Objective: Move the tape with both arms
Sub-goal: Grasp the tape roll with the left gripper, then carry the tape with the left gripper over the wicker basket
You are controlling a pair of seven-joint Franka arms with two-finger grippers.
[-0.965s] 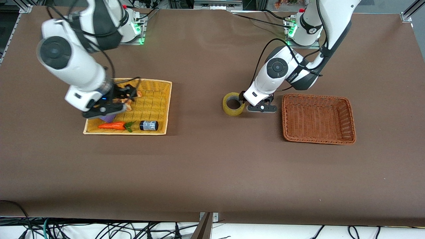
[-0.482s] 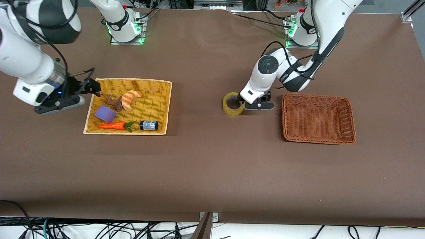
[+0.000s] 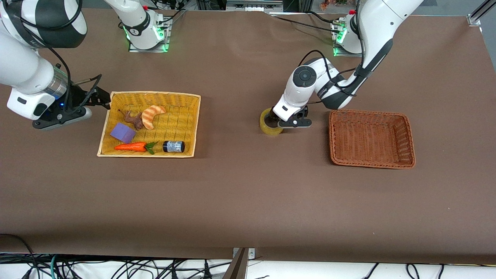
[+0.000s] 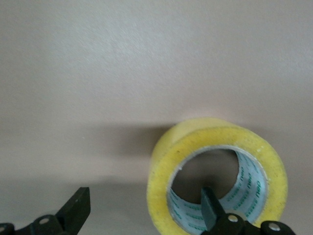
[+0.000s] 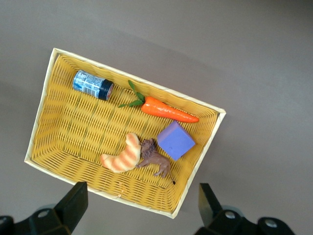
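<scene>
The tape (image 3: 267,126), a yellowish ring, stands on its flat side on the brown table near the middle. My left gripper (image 3: 279,122) is low over it and open. In the left wrist view one finger (image 4: 211,208) is inside the tape's (image 4: 164,171) core and the other is outside, so the left gripper (image 4: 144,198) straddles the tape's wall. My right gripper (image 3: 101,99) is open and empty, over the table beside the yellow basket (image 3: 195,116), toward the right arm's end. The right wrist view shows the right gripper (image 5: 142,196) above that basket's rim (image 5: 41,117).
The yellow basket holds a croissant (image 3: 151,115), a brown toy animal (image 3: 134,120), a purple block (image 3: 123,132), a carrot (image 3: 131,147) and a small dark jar (image 3: 173,146). An empty brown basket (image 3: 332,135) lies beside the tape toward the left arm's end.
The right arm has swung off the yellow basket toward its end of the table. The left gripper has moved onto the tape, one finger now in its core.
</scene>
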